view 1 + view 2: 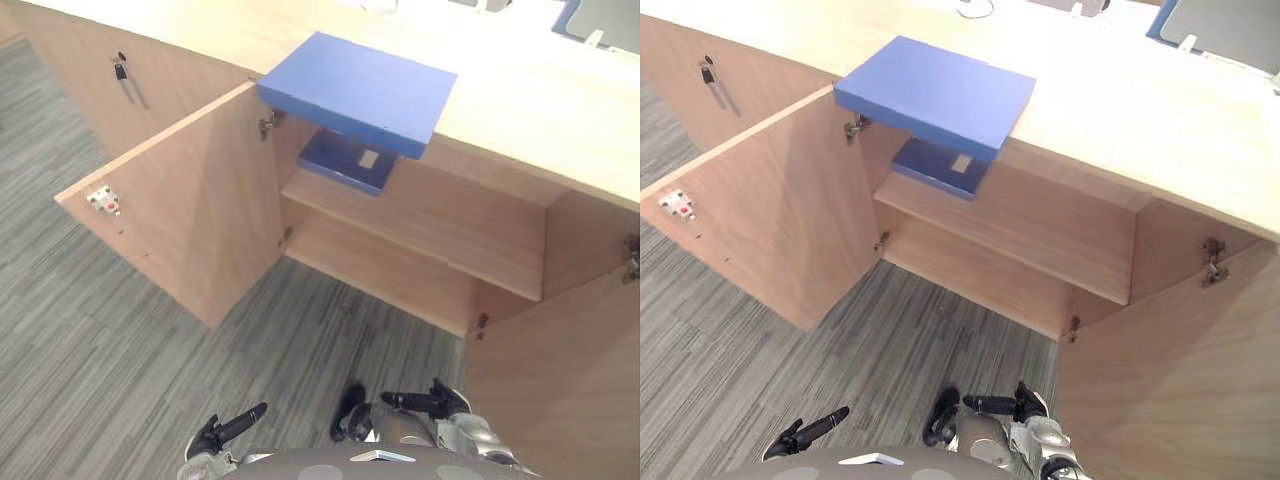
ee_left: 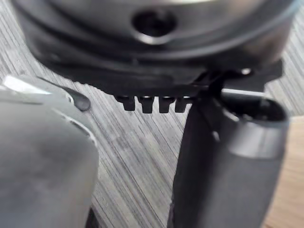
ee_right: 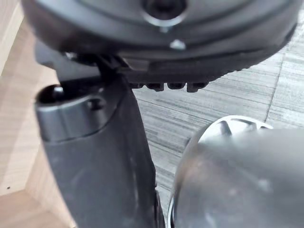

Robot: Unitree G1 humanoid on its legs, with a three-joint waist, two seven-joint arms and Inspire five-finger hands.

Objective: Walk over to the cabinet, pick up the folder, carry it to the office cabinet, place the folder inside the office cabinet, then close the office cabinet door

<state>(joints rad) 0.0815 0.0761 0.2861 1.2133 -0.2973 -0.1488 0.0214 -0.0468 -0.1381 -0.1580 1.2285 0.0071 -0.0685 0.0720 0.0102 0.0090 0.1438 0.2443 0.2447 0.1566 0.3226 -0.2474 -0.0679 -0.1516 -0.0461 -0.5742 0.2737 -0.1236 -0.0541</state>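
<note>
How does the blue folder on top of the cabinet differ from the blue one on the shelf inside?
The folder on top lies on the cabinet top, overhanging its edge; the shelf folder lies inside on the shelf. The folder on top shows whole; the shelf folder is partly hidden under it and bears a pale label. Both are blue and lie flat.

Grey carpet (image 1: 90, 340) with fine streaked lines covered the floor. A long cabinet (image 1: 390, 270) of light wood ran across the scene under a pale wooden countertop (image 1: 540, 100). One compartment stood open, its left door (image 1: 190, 220) swung out over the carpet and its right door (image 1: 570, 380) swung out on the other side. Inside, a single shelf (image 1: 450, 225) spanned the compartment. A metal hinge (image 1: 268, 124) sat at the left door's top corner, and a small white catch (image 1: 103, 200) near its outer edge. A key (image 1: 120, 70) hung in the closed front further left. The light was soft and even.
</note>
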